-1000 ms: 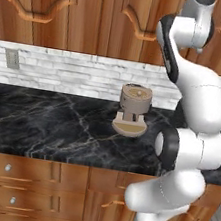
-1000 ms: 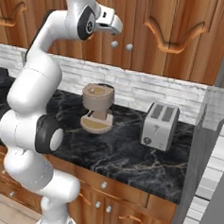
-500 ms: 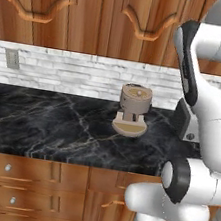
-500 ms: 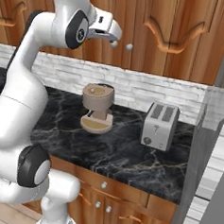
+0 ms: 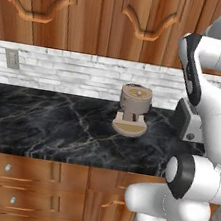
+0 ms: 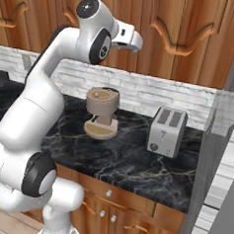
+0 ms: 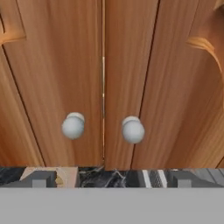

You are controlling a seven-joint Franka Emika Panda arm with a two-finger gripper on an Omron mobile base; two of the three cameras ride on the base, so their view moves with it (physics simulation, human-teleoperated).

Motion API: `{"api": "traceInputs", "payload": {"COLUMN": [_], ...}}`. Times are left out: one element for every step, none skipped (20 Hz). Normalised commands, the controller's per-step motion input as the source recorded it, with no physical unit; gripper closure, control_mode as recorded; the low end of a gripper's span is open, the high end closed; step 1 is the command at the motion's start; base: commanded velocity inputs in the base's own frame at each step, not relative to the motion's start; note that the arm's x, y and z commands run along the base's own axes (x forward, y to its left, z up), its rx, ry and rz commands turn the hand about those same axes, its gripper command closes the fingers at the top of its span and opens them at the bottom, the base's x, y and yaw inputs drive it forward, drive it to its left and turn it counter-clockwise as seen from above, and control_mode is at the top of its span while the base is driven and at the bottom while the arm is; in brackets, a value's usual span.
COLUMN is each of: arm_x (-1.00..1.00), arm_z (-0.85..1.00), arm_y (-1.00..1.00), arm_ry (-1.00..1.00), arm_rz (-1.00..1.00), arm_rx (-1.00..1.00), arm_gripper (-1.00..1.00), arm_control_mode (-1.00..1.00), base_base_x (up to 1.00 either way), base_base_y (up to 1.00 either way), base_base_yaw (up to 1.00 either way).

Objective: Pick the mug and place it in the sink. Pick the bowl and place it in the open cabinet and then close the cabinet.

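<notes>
My gripper (image 6: 134,41) is raised in front of the reddish-brown upper wall doors, above the coffee machine. In the hand view the gripper (image 7: 109,179) is open with nothing between its dark fingertips (image 7: 39,178), and it faces two shut doors. Each door carries a round grey knob: the left knob (image 7: 73,126) and the right knob (image 7: 132,130), on either side of the centre seam. The mug, the bowl, the sink and the open cabinet are out of view.
A tan coffee machine (image 5: 133,111) stands on the black marble counter (image 5: 45,122). A silver toaster (image 6: 166,131) sits to its right, partly behind the arm in the left base view. A tall grey appliance side (image 6: 220,161) rises at the right. Drawers with knobs (image 5: 12,200) lie below.
The arm's elbow and lower links have swung to the right, and the hand has shifted slightly right and lower before the doors. The jaws have stayed open. The counter items have not moved.
</notes>
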Motion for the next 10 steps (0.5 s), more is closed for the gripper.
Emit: {"api": "traceInputs", "payload": {"arm_x": [0.56, 0.59, 0.54, 0.50, 0.46, 0.40, 0.37, 0.35, 0.31, 0.29], "arm_z": [0.00, 0.06, 0.09, 0.11, 0.11, 0.10, 0.07, 0.04, 0.01, 0.00], "arm_y": [-0.31, -0.26, -0.25, -0.22, -0.20, -0.17, -0.14, -0.11, -0.09, -0.04], "arm_ry": [0.00, 0.00, 0.00, 0.00, 0.00, 0.00, 0.00, 0.00, 0.00, 0.00], "arm_rz": [0.00, 0.00, 0.00, 0.00, 0.00, 0.00, 0.00, 0.00, 0.00, 0.00], "arm_rx": [0.00, 0.00, 0.00, 0.00, 0.00, 0.00, 0.00, 0.00, 0.00, 0.00], "arm_gripper": [-1.00, -1.00, -1.00, -1.00, -1.00, -1.00, -1.00, -1.00, -1.00, -1.00], "arm_control_mode": [-1.00, -1.00, -1.00, -1.00, -1.00, -1.00, -1.00, -1.00, -1.00, -1.00], "base_base_x": [0.00, 0.00, 0.00, 0.00, 0.00, 0.00, 0.00, 0.00, 0.00, 0.00], "base_base_y": [0.00, 0.00, 0.00, 0.00, 0.00, 0.00, 0.00, 0.00, 0.00, 0.00], "base_base_yaw": [0.00, 0.00, 0.00, 0.00, 0.00, 0.00, 0.00, 0.00, 0.00, 0.00]}}
